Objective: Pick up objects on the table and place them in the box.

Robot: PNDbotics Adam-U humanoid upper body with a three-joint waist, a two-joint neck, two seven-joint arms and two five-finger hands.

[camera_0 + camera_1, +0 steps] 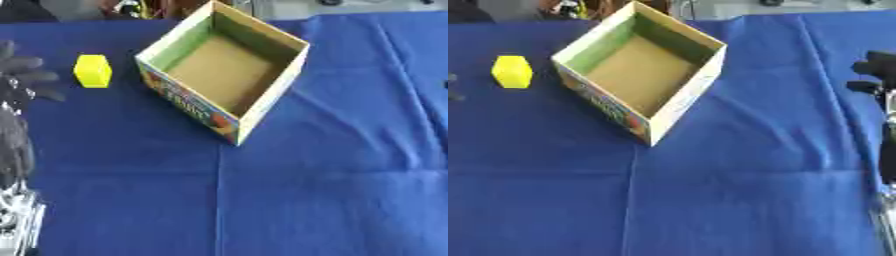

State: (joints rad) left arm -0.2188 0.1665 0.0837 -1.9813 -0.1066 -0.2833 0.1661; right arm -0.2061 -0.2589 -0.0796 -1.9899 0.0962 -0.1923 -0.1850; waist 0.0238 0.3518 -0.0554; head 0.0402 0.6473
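A yellow block (92, 71) lies on the blue cloth, left of the box. The open cardboard box (262, 102) stands turned at an angle at the upper middle, with a printed front wall and nothing inside it. My left hand (22, 75) shows at the left edge, fingers spread toward the block and a short way apart from it, holding nothing. My right hand (877, 70) shows at the right edge of the right eye view, well clear of the box, with dark fingers and part of the silver wrist visible.
A blue cloth (324, 190) with creases covers the whole table. Dark shapes and clutter sit beyond the far edge at the top.
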